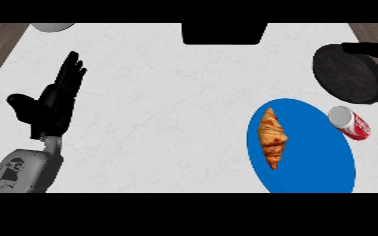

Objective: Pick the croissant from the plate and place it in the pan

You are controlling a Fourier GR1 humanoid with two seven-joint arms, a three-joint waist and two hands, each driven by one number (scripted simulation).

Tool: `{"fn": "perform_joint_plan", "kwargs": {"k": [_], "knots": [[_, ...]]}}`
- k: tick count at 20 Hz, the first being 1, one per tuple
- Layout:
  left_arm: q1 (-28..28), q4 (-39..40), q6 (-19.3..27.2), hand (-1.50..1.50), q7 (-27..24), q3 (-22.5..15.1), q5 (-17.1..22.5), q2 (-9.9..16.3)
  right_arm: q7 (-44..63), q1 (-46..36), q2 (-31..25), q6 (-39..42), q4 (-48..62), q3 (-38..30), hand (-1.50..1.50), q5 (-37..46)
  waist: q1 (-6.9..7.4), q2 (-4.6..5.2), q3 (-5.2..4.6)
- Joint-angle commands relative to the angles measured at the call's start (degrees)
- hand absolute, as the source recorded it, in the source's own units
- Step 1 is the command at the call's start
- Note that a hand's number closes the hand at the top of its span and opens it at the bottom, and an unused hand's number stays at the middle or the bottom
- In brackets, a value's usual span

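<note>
We see the croissant (272,138) on the plate (317,165), the pan (345,75) bare — nothing done yet. Our left hand (52,102) rests with fingers straight; the right isn't showing.

Red can (350,123) on side (beside blue plate); white counter (170,105).

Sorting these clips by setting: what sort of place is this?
Most likely a kitchen counter: a pale marbled worktop holding a croissant on a blue plate, a dark pan and a red can.
</note>
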Motion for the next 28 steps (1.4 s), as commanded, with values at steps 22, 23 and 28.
{"fn": "perform_joint_plan", "kwargs": {"k": [22, 23, 28], "knots": [[-0.10, -1.85, -4.18, 0.00, 3.76, 4.01, -3.24, -2.36, 37.16, -10.81, 27.38, 10.22, -10.12, 11.89, -1.50, 5.33, 0.07, 0.01, 0.12], [1.78, -1.22, -2.84, 0.00, 0.57, 3.29, -4.92, -4.70, 40.22, -13.69, 27.94, 12.62, -8.64, 9.58, -1.50, 2.72, 0.17, 0.04, 0.09], [1.08, -1.02, -4.01, 0.00, 1.79, 4.73, -5.51, -5.20, 37.79, -9.01, 28.82, 13.31, -10.67, 6.72, -1.50, 9.88, 0.00, 0.08, 0.12]]}}
